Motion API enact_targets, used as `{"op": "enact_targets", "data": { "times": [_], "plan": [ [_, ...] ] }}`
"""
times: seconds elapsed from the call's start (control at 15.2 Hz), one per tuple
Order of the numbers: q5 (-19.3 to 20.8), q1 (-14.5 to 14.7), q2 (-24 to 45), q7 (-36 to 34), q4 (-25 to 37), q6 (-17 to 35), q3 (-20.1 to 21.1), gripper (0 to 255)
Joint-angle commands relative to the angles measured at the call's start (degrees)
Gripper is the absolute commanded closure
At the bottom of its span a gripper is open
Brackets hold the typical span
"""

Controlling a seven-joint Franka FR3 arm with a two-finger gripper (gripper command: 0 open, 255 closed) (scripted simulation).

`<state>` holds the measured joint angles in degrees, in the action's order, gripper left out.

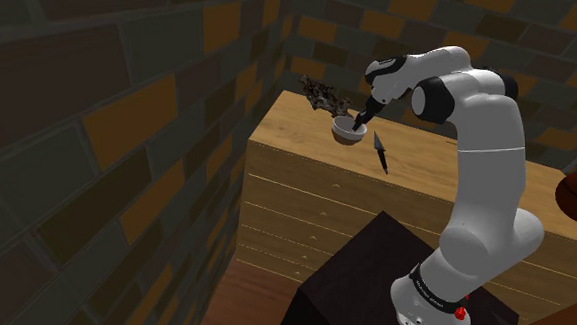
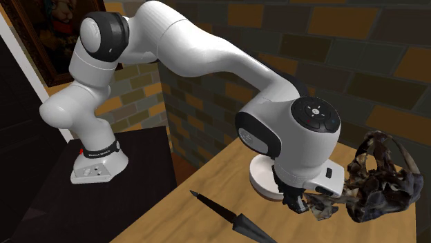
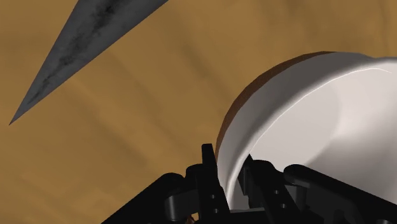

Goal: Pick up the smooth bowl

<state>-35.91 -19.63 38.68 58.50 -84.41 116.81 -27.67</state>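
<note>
In the shoulder view, the white arm (image 1: 477, 158) is being stretched from the black stand (image 1: 372, 283) up and toward that view's left, over a wooden table (image 1: 297, 176) set against a brick wall (image 1: 96, 145). The gripper (image 1: 363, 116) is being held down onto the smooth bowl (image 1: 347, 132), which is being seen at the far part of the table top. A dark pointed tool (image 1: 380, 152) is lying just nearer than the bowl and slightly to the right, apart from it. A dark tangled object (image 1: 324, 93) is lying just beyond the bowl, by the far edge.

In the second exterior view, the bowl (image 2: 261, 172) is being shown white and partly covered by the wrist, with the gripper (image 2: 298, 203) at its rim. The pointed tool (image 2: 228, 217) is lying to the left of the bowl, and the tangled object (image 2: 383, 179) to the right.

In the wrist view, the bowl (image 3: 318, 121) is being shown white inside and brown outside. Its rim is being pinched by the gripper (image 3: 232, 181), one of the black fingers (image 3: 207, 168) being pressed on the outer wall and the other on the inner. The pointed tool (image 3: 83, 44) is lying on the wood beyond, clear of the bowl.
</note>
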Motion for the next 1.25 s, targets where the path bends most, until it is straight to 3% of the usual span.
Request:
{"op": "enact_targets", "data": {
  "times": [0.0,1.19],
  "plan": [
    [-0.01,0.0,0.06,-0.01,0.02,0.04,0.02,255],
    [3.12,0.27,-4.29,-3.7,4.8,-8.16,-1.77,255]
  ]
}}
